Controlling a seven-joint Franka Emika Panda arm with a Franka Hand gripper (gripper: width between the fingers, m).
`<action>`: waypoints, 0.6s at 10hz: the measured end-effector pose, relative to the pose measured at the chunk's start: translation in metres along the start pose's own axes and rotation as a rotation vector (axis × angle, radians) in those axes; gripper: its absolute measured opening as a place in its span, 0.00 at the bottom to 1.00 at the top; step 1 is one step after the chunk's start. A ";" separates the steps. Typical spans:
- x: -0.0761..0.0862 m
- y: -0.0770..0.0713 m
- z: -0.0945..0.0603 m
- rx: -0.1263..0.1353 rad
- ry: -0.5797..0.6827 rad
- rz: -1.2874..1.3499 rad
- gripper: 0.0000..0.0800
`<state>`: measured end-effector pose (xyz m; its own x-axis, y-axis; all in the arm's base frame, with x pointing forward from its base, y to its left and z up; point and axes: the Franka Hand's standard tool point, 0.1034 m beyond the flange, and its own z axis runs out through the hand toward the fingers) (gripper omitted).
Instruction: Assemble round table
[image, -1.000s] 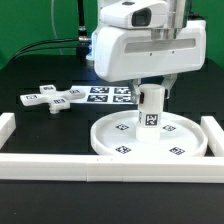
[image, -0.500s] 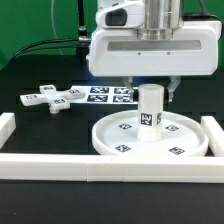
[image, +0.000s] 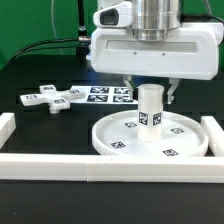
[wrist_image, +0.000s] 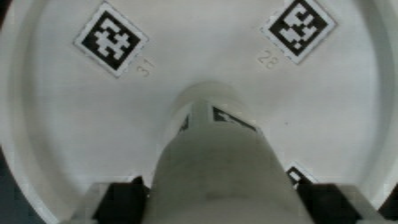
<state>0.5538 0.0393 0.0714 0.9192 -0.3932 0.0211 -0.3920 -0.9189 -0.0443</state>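
1. Nearest, a long white border bar (image: 110, 165) runs across the front. It probably serves to fence the work area in.
2. Just behind it, right of centre, the round disc (image: 105, 143) lies flat with its rim up and its tags facing up. This likely lets its middle take the leg.
3. The short white leg (image: 149, 108) stands upright on the disc's middle, a tag on its near side. The gripper (image: 149, 95) comes straight down and is closed narrowly on the leg. In the wrist view its dark pads (wrist_image: 125, 200) press both sides. The vertical hold suits seating the leg squarely (whether it is fully seated cannot be told).
4. Far left, the cross-shaped base (image: 55, 98) lies flat on the black table (image: 40, 125), well apart from the disc and untouched. The marker board (image: 105, 93) lies just right of it.
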 end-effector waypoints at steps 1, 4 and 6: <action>0.000 0.000 0.000 0.000 0.000 0.032 0.51; 0.000 0.000 0.000 0.038 -0.014 0.434 0.51; 0.000 -0.001 -0.001 0.045 -0.017 0.576 0.51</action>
<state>0.5545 0.0404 0.0722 0.5582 -0.8290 -0.0351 -0.8281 -0.5539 -0.0866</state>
